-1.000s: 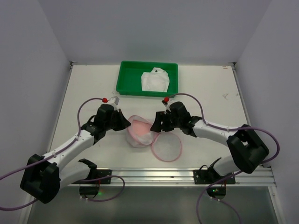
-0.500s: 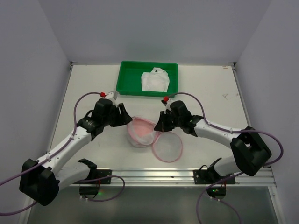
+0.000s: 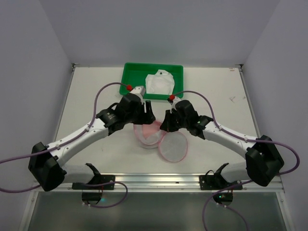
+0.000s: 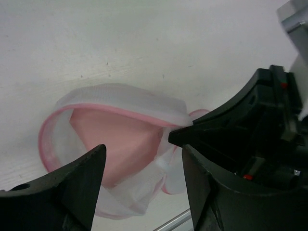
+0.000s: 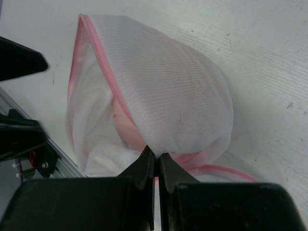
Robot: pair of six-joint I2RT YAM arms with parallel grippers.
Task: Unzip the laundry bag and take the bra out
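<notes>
White arm links (image 3: 79, 141), black joints (image 3: 45, 166), purple cables (image 3: 109, 86).

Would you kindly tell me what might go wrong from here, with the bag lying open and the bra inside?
The right gripper pinches only a thin fold of the laundry bag; the mesh may slip free. The open left gripper hangs over the bra and could catch mesh with it, dragging the bag along. The two grippers stand very close and might bump.
</notes>
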